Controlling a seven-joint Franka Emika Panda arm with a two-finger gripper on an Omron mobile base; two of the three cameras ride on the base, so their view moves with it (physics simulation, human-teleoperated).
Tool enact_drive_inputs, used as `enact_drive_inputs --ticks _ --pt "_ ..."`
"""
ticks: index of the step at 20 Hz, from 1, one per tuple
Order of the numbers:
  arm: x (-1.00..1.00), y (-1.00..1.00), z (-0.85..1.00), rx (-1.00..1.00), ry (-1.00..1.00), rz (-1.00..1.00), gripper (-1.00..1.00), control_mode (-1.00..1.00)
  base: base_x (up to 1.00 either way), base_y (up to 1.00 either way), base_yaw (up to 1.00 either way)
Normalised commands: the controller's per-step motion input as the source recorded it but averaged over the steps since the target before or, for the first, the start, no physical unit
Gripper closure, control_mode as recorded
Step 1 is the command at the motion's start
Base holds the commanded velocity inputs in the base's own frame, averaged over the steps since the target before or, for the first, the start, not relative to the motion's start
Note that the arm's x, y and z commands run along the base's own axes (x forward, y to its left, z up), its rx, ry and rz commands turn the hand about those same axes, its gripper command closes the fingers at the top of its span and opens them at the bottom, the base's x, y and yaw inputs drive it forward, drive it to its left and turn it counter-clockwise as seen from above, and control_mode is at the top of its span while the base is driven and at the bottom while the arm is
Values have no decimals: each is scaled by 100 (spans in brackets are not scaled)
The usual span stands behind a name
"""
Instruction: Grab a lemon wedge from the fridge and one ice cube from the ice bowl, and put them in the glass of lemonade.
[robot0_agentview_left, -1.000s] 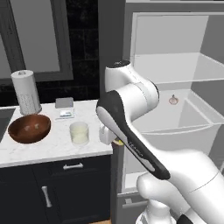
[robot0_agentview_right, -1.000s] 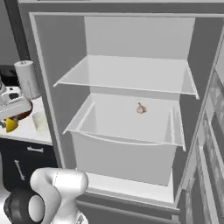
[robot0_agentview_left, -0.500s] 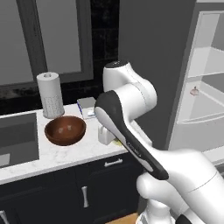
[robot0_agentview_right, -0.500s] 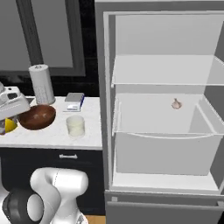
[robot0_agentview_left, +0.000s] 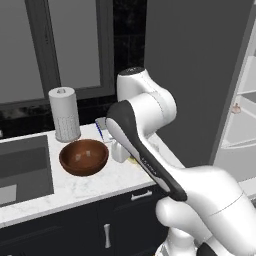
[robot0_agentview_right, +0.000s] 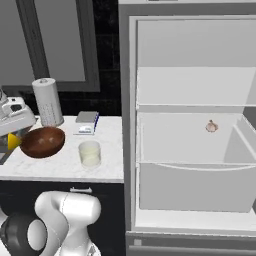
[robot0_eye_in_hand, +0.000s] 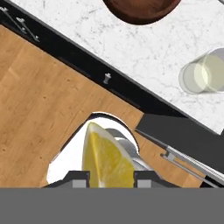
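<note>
We list one lemon wedge (robot0_eye_in_hand: 106, 159), clamped between our jaws above the wooden floor (robot0_eye_in_hand: 39, 100), off the worktop (robot0_eye_in_hand: 144, 48) edge carrying ice bowl (robot0_eye_in_hand: 141, 9) and glass of lemonade (robot0_eye_in_hand: 203, 73).

glass of lemonade (robot0_agentview_right: 90, 153) right of ice bowl (robot0_agentview_right: 42, 141)

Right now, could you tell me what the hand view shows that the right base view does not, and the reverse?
Hand view alone: wooden floor, and the hand shut on the bright yellow lemon wedge seen close up.

Right base view alone: the open grey fridge with a small tan bulb inside, and the white paper-towel roll.

Both: the reddish-brown wooden bowl, the clear glass of pale lemonade and the white marble counter.
</note>
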Motion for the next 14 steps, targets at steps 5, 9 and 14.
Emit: enact_drive_inputs --ticks 5,9,14 --pt "49 -28 -19 0 0 -5 100 -100 28 3 0" --pt "100 -83 -48 0 0 -15 100 -100 0 0 0" --pt "100 -62 -48 0 0 -13 100 -100 0 0 0"
